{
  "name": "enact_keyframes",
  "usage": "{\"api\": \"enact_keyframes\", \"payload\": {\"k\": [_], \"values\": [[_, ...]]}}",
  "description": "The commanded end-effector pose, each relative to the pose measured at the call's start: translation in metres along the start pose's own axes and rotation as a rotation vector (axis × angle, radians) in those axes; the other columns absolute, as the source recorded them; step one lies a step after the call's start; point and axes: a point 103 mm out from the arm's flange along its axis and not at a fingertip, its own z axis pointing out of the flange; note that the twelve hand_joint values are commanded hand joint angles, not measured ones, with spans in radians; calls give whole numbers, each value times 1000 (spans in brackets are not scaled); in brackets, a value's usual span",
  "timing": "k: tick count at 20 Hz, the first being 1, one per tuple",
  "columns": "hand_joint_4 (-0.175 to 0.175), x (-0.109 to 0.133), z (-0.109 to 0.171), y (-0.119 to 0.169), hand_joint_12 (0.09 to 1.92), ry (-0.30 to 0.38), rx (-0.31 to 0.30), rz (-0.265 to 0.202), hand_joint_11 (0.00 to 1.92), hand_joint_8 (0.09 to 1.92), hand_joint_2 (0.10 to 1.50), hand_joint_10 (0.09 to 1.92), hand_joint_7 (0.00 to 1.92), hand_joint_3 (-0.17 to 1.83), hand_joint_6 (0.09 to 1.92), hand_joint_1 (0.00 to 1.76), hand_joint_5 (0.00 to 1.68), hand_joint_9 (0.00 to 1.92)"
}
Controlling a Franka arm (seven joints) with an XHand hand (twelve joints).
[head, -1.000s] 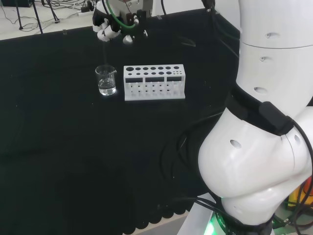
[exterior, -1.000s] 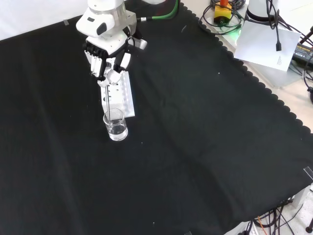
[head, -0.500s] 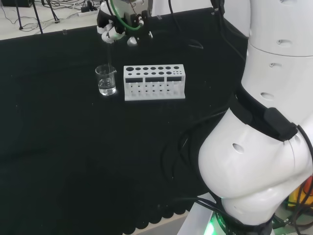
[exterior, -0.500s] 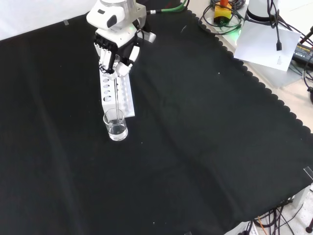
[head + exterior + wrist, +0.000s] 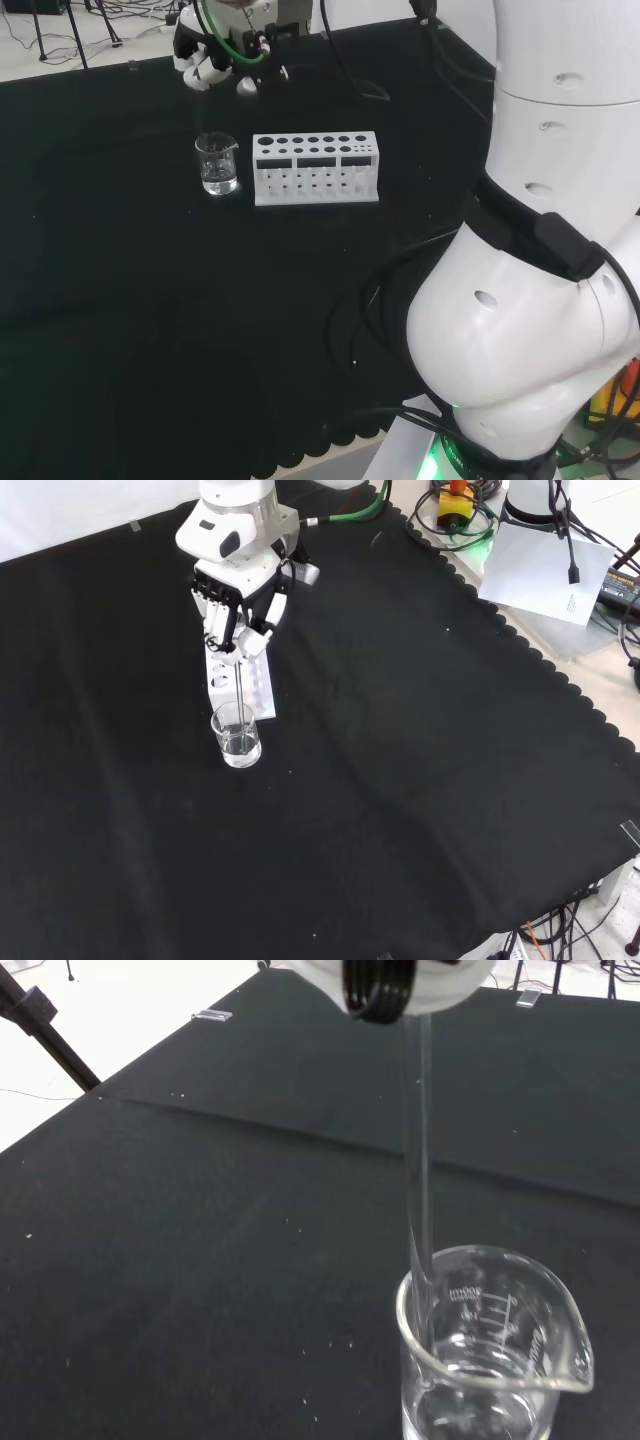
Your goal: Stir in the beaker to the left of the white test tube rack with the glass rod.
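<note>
Hand (image 5: 238, 600) curled round glass rod (image 5: 418, 1170), above beaker (image 5: 236, 734). Rod tip down inside beaker w/ clear liquid, just beside white test tube rack (image 5: 315, 168).

The bench is covered by a matt black cloth (image 5: 420, 780), faintly woven and flecked with pale specks in the wrist view, with a scalloped hem along its edges. The beaker (image 5: 490, 1350) is made of clear, glossy glass, printed with white gradations, and clear liquid is held in it. The glass rod (image 5: 418, 1160) is seen as smooth and transparent. The test tube rack (image 5: 315, 168) appears as matt white plastic. The hand (image 5: 238, 590) is cased in glossy white and black plastic.
</note>
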Motion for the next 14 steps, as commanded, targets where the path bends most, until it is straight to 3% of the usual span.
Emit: {"api": "enact_keyframes", "payload": {"k": [1,9,14], "values": [[-175,-5,3,12,668,1,-2,-3,1648,1117,926,840,1127,298,630,1297,1054,1674],[-175,-35,-4,-10,668,-8,-8,50,1648,1117,927,840,1127,294,627,1297,1056,1673],[-175,-30,-5,-19,669,0,-4,43,1648,1118,928,841,1126,292,624,1297,1058,1673]]}}
